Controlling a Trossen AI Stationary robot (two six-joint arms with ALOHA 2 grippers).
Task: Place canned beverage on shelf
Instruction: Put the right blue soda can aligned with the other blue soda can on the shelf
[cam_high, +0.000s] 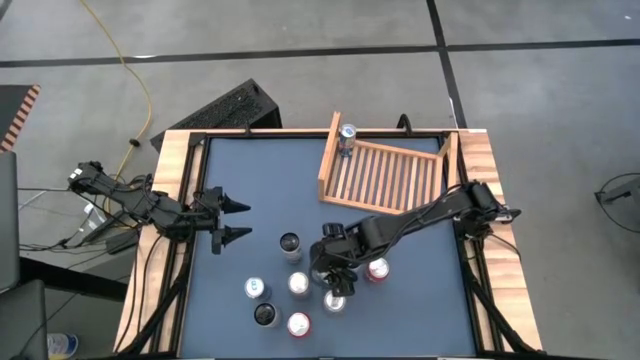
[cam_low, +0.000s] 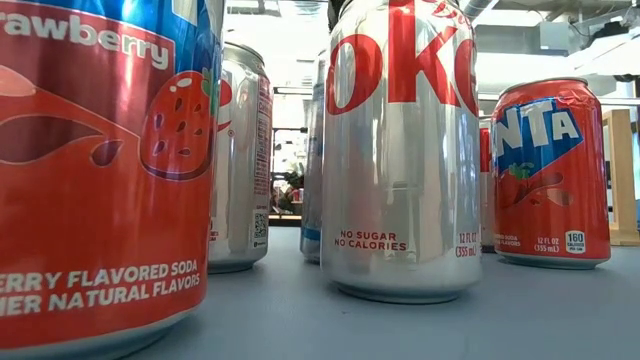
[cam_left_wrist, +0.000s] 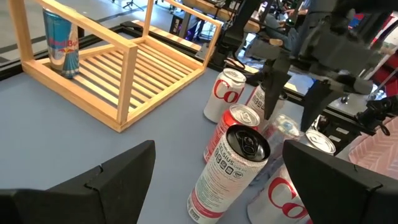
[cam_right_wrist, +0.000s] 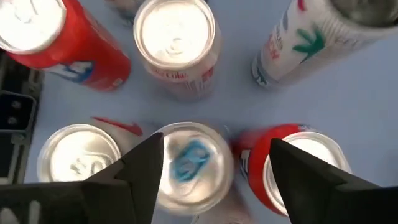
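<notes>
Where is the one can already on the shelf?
In the high view, the can stands upright in the far left corner of the shelf, alone, well away from the cluster of cans nearer the table's front.

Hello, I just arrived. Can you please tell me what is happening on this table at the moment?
A two-armed robot is moving drink cans onto a wooden shelf. One blue can already stands in the shelf's corner. The right gripper is open and hangs right above a can with a blue tab in the group of cans on the table, its fingers on either side, not gripping it. The left gripper waits open near the table's left edge.
</notes>
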